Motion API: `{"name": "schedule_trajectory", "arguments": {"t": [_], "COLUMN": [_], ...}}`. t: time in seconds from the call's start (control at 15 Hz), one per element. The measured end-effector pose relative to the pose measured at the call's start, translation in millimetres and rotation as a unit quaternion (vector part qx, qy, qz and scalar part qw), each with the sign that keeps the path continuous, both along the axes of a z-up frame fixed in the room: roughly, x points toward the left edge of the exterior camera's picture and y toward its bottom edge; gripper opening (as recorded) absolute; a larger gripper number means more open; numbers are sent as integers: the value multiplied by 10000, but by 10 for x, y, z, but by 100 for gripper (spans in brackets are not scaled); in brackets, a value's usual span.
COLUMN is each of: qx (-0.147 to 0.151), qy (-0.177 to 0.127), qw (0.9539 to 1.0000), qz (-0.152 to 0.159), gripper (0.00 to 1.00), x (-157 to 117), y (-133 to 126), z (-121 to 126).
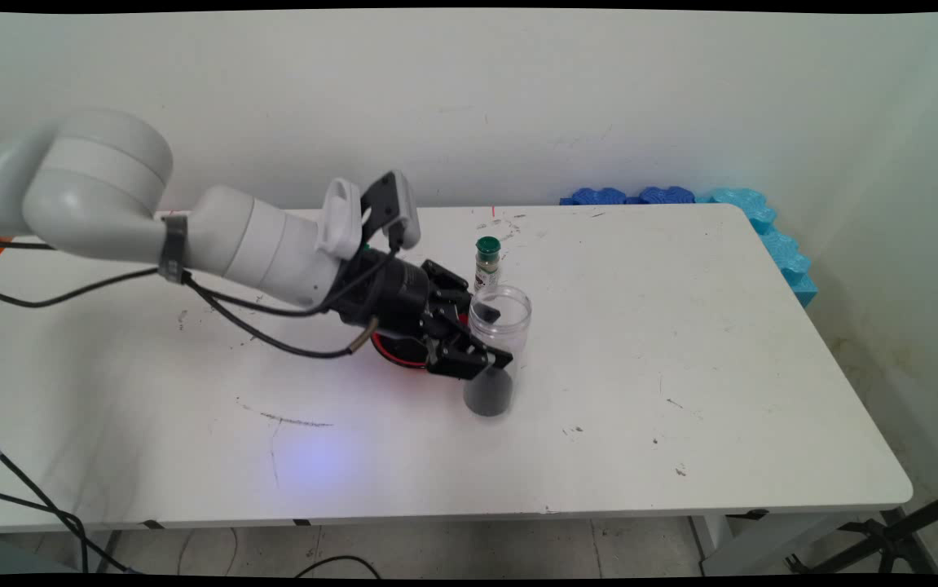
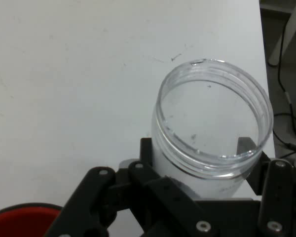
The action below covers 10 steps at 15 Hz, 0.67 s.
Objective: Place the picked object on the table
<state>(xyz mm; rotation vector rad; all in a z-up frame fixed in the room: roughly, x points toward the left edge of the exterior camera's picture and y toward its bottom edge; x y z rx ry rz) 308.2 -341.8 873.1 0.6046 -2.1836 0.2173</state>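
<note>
Main view is showing the gripper (image 1: pixel 491 334) pinching a clear plastic jar (image 1: pixel 502 319) with no lid, one finger on each side of it. The jar is held upright above the middle of the white table (image 1: pixel 680 367). Just behind it a small spice bottle (image 1: pixel 486 262) with a green cap is standing. A red and black thing (image 1: pixel 394 352) is peeking out under the gripper. Blue foam pieces (image 1: pixel 729 214) are lying along the table's far right edge. Hand view is showing the jar's open mouth (image 2: pixel 216 111) between the fingers (image 2: pixel 147 154).
</note>
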Motion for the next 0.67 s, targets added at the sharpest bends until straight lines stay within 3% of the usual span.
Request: {"name": "schedule_trajectory", "arguments": {"t": [0.67], "qx": [-11], "qy": [50], "qw": [10000], "qz": [6], "gripper": [0], "x": [-63], "y": [34], "z": [-356]}}
